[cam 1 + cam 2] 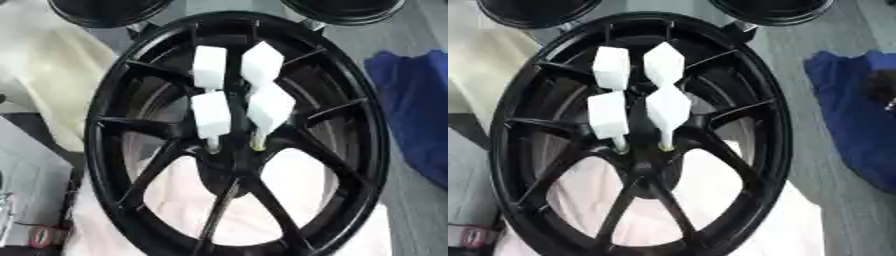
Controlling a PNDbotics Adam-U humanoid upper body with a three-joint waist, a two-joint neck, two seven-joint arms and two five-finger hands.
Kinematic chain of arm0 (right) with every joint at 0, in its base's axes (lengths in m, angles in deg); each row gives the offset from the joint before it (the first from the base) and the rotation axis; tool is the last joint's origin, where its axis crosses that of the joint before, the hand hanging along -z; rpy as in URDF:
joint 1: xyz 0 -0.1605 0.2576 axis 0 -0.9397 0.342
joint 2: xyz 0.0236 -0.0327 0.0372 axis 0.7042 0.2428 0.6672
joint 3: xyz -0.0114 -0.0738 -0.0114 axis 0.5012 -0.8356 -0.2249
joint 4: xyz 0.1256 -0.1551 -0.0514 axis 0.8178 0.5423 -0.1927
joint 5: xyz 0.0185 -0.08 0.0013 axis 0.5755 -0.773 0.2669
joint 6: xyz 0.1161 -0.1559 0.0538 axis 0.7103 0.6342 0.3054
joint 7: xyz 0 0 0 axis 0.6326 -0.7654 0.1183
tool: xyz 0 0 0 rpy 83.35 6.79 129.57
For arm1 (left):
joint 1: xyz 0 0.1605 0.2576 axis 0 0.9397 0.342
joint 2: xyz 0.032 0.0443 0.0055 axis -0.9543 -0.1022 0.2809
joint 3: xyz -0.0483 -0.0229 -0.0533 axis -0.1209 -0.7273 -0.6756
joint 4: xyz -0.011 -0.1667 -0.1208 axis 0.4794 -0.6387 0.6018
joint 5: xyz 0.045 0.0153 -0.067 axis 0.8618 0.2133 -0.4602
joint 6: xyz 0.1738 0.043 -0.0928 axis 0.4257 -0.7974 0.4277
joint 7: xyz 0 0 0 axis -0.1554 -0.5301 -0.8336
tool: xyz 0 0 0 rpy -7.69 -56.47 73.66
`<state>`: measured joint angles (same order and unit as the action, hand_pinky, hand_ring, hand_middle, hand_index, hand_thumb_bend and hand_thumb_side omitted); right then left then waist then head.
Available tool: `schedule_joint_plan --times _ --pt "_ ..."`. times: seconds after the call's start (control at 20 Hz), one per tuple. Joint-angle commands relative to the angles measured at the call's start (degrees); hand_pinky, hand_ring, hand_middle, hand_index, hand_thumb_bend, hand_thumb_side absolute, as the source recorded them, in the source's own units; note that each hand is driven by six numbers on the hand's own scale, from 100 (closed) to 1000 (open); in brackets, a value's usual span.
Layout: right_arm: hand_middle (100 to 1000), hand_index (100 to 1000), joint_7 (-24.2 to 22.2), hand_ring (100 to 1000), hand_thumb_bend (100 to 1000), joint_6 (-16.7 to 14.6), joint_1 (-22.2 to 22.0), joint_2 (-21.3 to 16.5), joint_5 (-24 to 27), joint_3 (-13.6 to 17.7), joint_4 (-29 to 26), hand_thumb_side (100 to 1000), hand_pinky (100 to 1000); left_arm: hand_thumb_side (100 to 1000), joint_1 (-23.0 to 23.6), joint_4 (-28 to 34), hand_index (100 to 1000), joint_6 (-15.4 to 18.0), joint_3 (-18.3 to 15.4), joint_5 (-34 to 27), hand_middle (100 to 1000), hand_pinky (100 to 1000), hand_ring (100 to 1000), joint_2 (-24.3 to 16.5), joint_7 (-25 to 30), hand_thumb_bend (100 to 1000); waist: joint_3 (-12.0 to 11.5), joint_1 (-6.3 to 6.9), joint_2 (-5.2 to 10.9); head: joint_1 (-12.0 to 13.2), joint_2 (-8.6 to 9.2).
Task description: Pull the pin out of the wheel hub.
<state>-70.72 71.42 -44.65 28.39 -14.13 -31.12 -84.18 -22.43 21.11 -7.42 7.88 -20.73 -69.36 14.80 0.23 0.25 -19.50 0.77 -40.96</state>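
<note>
A black spoked wheel hub (105, 125) fills the middle of both views, lying on a white cloth (289, 175). Several pins with chunky white handles stand in its centre. Two nearer ones (212, 115) (269, 110) show thin metal shafts going down into the hub near its middle. Two farther ones (209, 66) (262, 64) stand behind them. No robot hand shows in either view.
A blue cloth (418, 110) lies on the grey surface to the right. Two more black wheels (105, 12) (346, 12) sit at the far edge. A pale cream sheet (44, 75) lies at the left.
</note>
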Motion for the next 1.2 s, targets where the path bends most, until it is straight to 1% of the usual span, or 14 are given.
schedule_joint_plan --times 0.05,0.2,0.4,0.55,0.65,0.8,0.9,1.0,1.2 --pt "667 719 -0.4 707 100 -2.6 -0.3 -5.4 -0.3 1.3 -1.4 582 812 820 0.3 3.7 748 -1.7 0.1 -0.5 652 860 690 -3.4 -0.3 227 0.0 0.02 0.63 -0.2 0.39" --pt "672 723 -0.7 713 100 -4.4 -0.1 -9.5 -1.4 1.9 -1.4 564 813 812 0.5 5.9 749 -2.6 0.3 -0.1 652 859 691 -4.8 -0.5 230 0.2 -0.05 0.48 -0.3 0.87" --pt "682 733 -1.9 726 100 -6.4 2.9 -16.8 -5.2 2.1 -1.4 525 817 811 -0.5 6.4 749 -2.2 1.0 0.1 652 859 691 -5.3 0.1 234 0.5 -0.29 0.42 -1.0 2.01" --pt "692 742 -4.8 739 100 -6.5 6.2 -23.3 -8.0 1.9 -1.4 509 821 809 -0.9 6.4 750 -2.0 1.4 0.1 652 859 691 -5.6 0.8 237 0.4 -0.60 0.55 -1.6 2.79" --pt "703 751 -6.8 750 100 -6.5 8.4 -27.1 -9.9 2.0 -1.4 499 826 810 -1.0 6.4 750 -1.9 1.5 0.0 652 859 691 -5.7 1.2 238 0.2 -0.87 0.62 -1.9 3.11" --pt "717 764 -11.0 767 100 -7.1 11.6 -32.2 -13.7 1.6 -1.4 498 832 810 -1.1 6.4 749 -1.8 1.7 0.0 652 859 691 -6.0 1.6 236 -0.1 -1.43 0.68 -2.6 3.28" --pt "730 774 -14.1 780 122 -7.9 14.1 -34.8 -15.8 0.7 -1.4 485 838 811 -1.2 6.4 749 -1.7 1.9 0.0 652 858 691 -6.1 1.8 237 -0.4 -1.81 0.60 -3.1 3.45" --pt "740 782 -17.2 792 143 -9.4 16.7 -36.8 -17.7 -0.9 -1.4 479 841 812 -1.3 6.4 749 -1.5 2.1 0.1 652 858 691 -6.1 2.1 237 -0.7 -2.16 0.37 -3.7 3.72" --pt "749 789 -22.7 803 193 -12.8 20.9 -39.1 -20.1 -4.6 -1.4 456 845 815 -1.5 6.4 749 -1.4 2.4 0.2 651 858 690 -6.1 2.4 235 -1.4 -2.84 -0.13 -5.1 4.22"
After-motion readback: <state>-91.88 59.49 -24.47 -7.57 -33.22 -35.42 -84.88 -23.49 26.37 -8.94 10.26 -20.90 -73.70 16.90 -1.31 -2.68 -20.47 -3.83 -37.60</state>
